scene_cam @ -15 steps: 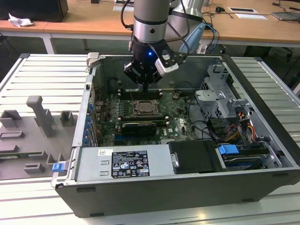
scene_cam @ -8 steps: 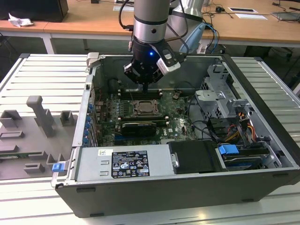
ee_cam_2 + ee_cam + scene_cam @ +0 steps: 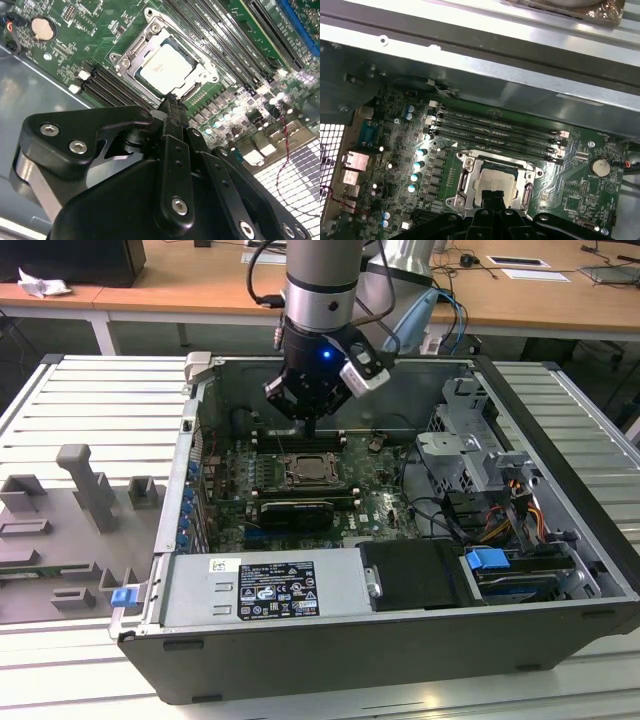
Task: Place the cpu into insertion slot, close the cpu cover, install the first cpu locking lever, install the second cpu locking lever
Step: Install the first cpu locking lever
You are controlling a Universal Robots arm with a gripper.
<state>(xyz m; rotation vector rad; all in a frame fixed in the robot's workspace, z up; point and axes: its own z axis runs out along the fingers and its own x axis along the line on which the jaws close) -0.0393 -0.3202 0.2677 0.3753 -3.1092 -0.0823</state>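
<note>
The black gripper (image 3: 172,106), fingers clenched together and empty, hovers just over the pale silvery square cpu (image 3: 167,67), framed by the silver metal cpu cover (image 3: 134,50).

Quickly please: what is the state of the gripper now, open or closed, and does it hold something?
The black gripper: closed, holding nothing, its tip close to the silvery-grey square cpu.

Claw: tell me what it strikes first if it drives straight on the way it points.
Probably the cpu cover rim around the cpu; depth is unclear, so the claw might land on the chip itself.
</note>
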